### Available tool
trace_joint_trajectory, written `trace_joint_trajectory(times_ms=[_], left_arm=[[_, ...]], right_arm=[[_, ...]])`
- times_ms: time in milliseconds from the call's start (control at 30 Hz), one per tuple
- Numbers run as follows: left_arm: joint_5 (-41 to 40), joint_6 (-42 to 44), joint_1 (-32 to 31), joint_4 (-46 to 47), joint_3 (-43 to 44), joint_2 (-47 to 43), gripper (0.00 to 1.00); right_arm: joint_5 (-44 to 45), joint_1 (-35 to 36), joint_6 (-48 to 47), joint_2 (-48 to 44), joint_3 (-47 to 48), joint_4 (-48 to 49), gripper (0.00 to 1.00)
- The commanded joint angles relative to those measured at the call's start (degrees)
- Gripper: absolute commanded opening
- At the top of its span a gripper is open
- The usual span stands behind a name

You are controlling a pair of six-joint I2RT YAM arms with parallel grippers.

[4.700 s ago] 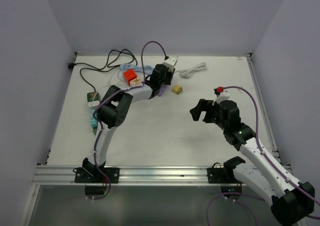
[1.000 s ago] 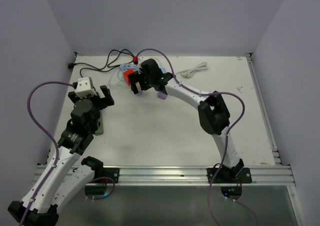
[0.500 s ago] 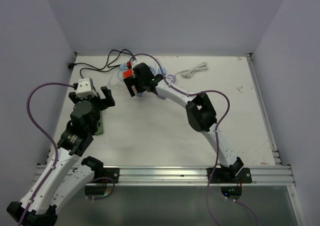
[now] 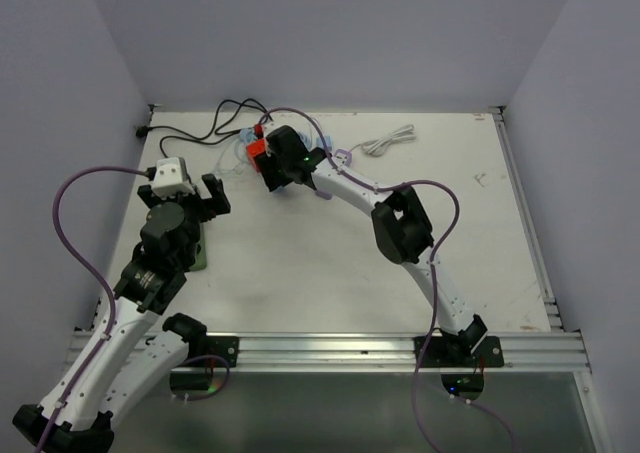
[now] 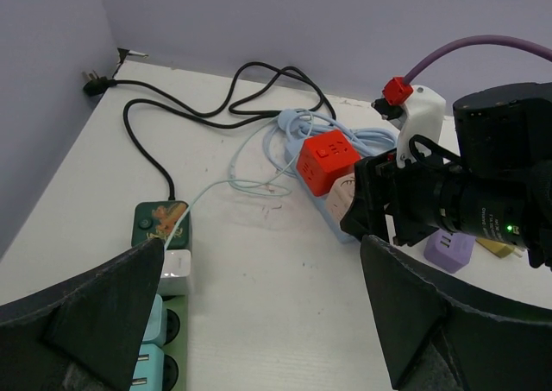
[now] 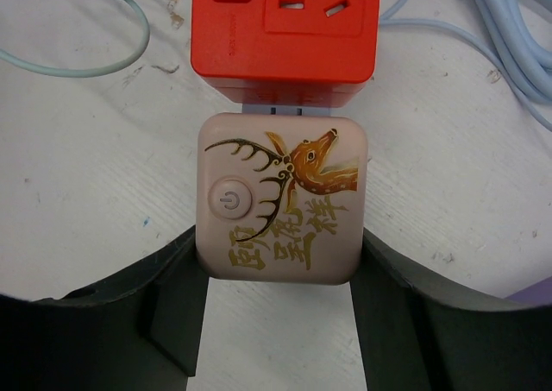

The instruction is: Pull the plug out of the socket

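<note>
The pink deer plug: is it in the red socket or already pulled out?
In. The right wrist view shows the pink plug seated against the red socket, its sides held by the right pincer.

my right claw (image 6: 280,261) is stretched far forward, both fingers (image 6: 172,322) pressed against the plug (image 6: 280,197) between them. my left claw (image 5: 263,249) hangs wide open, arm bent.
</note>
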Motion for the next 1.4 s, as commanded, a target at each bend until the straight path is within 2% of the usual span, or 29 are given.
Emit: trace_joint_trajectory(times_ms=[0, 200, 567, 700, 900, 967, 1167, 1367], left_arm=[[-0.02, 0.31, -0.36, 1.96, -0.3, -0.28, 1.0], [0.24, 0.57, -0.36, 1.96, -0.38, 0.24, 1.0], [0.59, 0.75, -0.54, 2.05, -0.56, 0.68, 1.0], [1.65, 1.27, -0.54, 2.05, -0.47, 1.56, 1.0], [7.97, 1.98, -0.62, 2.05, -0.38, 4.11, 1.0], [14.17, 3.11, -0.62, 2.66, -0.3, 5.25, 1.0], [26.94, 4.88, -1.85, 4.77, -0.82, 8.77, 0.99], [32.75, 1.46, -2.12, 5.48, -0.74, 14.65, 1.0]], right_arm=[[-0.1, 0.71, -2.43, -7.54, 1.3, -1.13, 0.21], [1.48, 2.46, -4.81, -19.31, -12.22, 4.31, 0.19], [-2.46, 3.7, 1.08, -37.68, -37.28, 11.7, 0.19], [-3.08, 4.93, 0.82, -45.14, -49.91, 17.66, 0.19], [-3.0, 8.09, -0.67, -51.75, -64.69, 26.44, 0.21], [-2.47, 9.14, -1.03, -53.78, -69.0, 28.4, 0.25], [-4.49, 9.41, -2.61, -57.82, -75.96, 31.83, 0.29], [-3.96, 9.41, -4.28, -60.37, -83.08, 36.48, 0.29]])
